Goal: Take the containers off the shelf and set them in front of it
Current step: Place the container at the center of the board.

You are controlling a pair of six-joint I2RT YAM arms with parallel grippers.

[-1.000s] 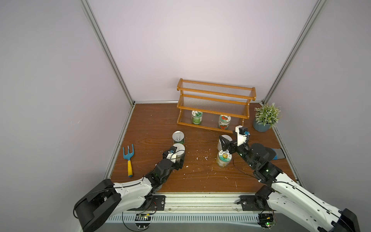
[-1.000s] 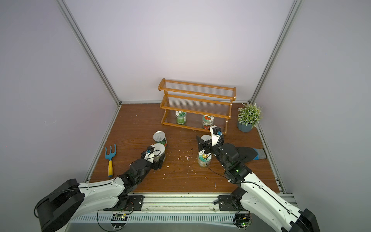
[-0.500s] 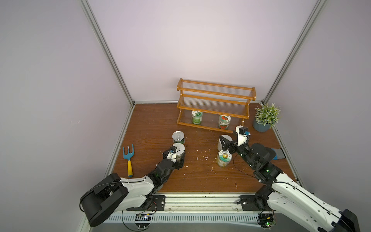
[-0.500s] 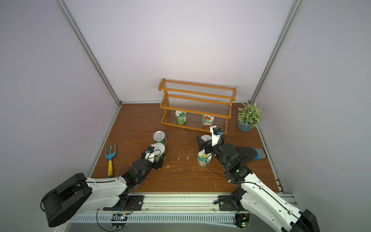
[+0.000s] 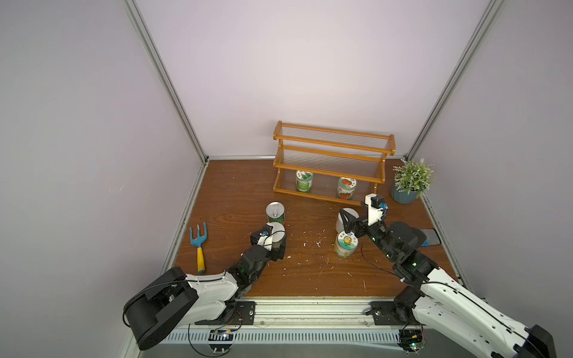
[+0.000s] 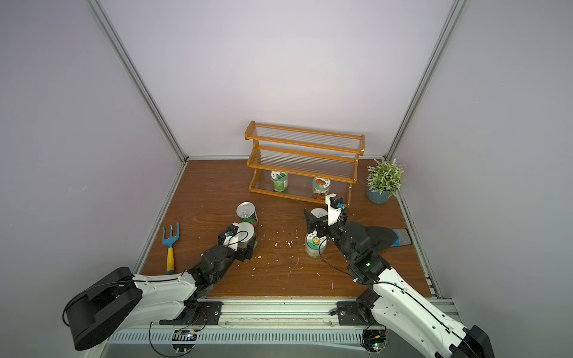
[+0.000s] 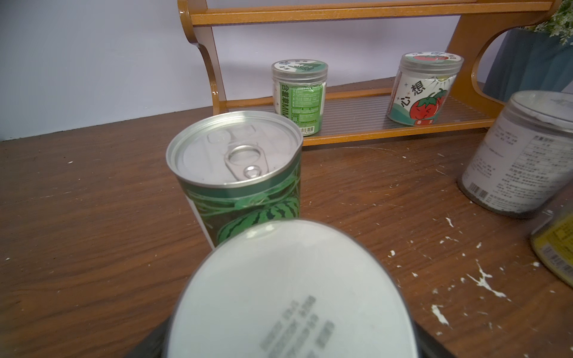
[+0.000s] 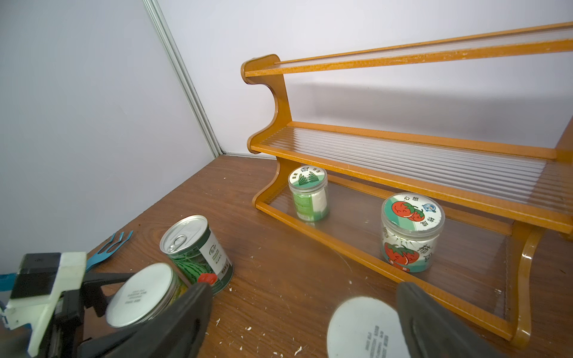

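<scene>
A white-lidded tin (image 5: 276, 229) is being straddled by the left gripper (image 5: 277, 240) (grip unclear); the right gripper's (image 8: 304, 291) spread fingers (image 8: 186, 313) are empty, held well above the tins.

Shelf: orange wooden three-tier rack (image 8: 403, 145).
Bottom tier (image 8: 350, 214): clear leaf-lidded jar (image 8: 308, 193) near end post; clear tomato-lidded jar (image 8: 410, 232) further along.
Tabletop (image 8: 279, 263): watermelon-print metal can (image 8: 195, 251), upright.

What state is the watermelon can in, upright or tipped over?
Upright. The watermelon can stands on its base on the table, and the left wrist view shows its pull-tab lid facing up.
</scene>
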